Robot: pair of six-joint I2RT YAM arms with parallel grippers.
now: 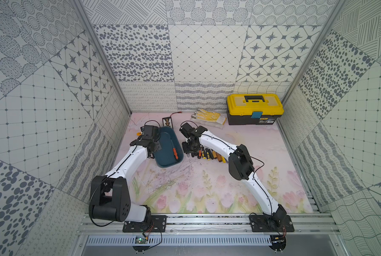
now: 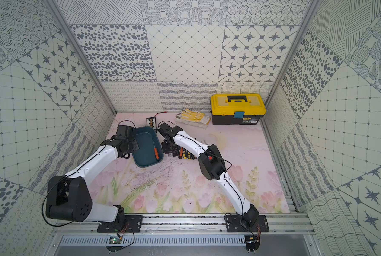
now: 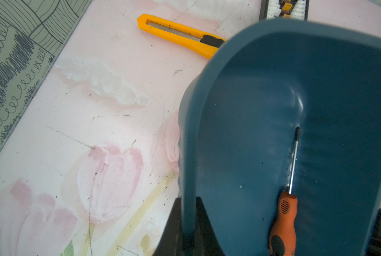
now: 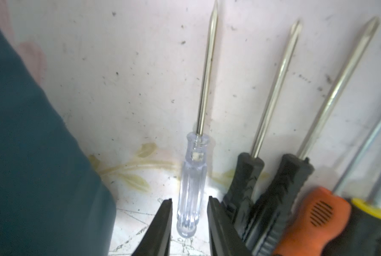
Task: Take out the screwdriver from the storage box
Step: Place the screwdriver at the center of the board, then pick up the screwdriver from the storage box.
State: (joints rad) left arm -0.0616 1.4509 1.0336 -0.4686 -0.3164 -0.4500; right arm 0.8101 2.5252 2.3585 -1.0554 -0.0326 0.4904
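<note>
The teal storage box [image 1: 166, 141] [image 2: 144, 144] lies left of centre on the mat. An orange-handled screwdriver [image 1: 175, 153] [image 3: 283, 221] lies inside it along the right wall. My left gripper [image 3: 188, 223] is shut on the box's left wall, one jaw inside and one outside. Just right of the box, my right gripper [image 4: 189, 208] is open. Its fingers [image 4: 163, 221] stand either side of a clear-handled screwdriver [image 4: 193, 188] lying on the mat, with a gap on each side. That gripper [image 1: 188, 148] is low over the mat in a top view.
A row of several screwdrivers [image 1: 209, 154] [image 4: 273, 188] lies right of the clear one, under the right arm. A yellow utility knife [image 3: 180, 35] lies left of the box. A parts holder [image 1: 167, 122], gloves [image 1: 208, 117] and a yellow-lidded toolbox [image 1: 255, 108] stand at the back.
</note>
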